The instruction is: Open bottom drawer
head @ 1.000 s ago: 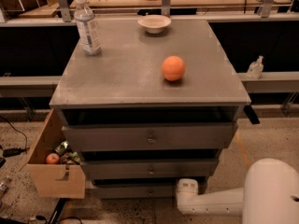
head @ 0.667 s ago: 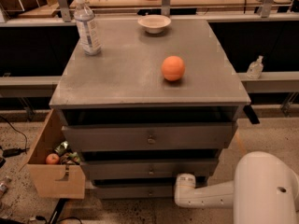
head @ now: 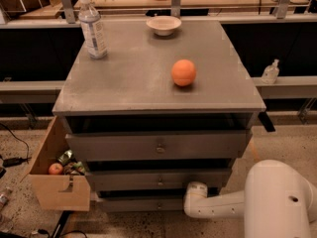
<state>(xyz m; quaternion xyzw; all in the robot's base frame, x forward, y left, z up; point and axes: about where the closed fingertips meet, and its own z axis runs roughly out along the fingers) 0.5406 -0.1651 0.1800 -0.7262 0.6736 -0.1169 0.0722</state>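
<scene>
The grey cabinet has three drawers. The bottom drawer (head: 138, 205) is the lowest, with a shallow front and a small knob (head: 159, 206); it sits about level with the middle drawer (head: 158, 179) above it. The top drawer (head: 158, 146) is taller. My white arm (head: 277, 197) reaches in from the bottom right. My gripper (head: 192, 198) is at its rounded end, right against the right part of the bottom drawer's front, a little right of the knob. The arm's end hides its fingers.
On the cabinet top (head: 133, 78) stand an orange (head: 184, 72), a water bottle (head: 92, 28) and a small bowl (head: 163, 25). An open cardboard box (head: 54, 190) with fruit and cans stands on the floor at the cabinet's left. A bench runs behind.
My arm's large white body has shifted slightly left. Its end stays at the bottom drawer's front. The drawers look unchanged.
</scene>
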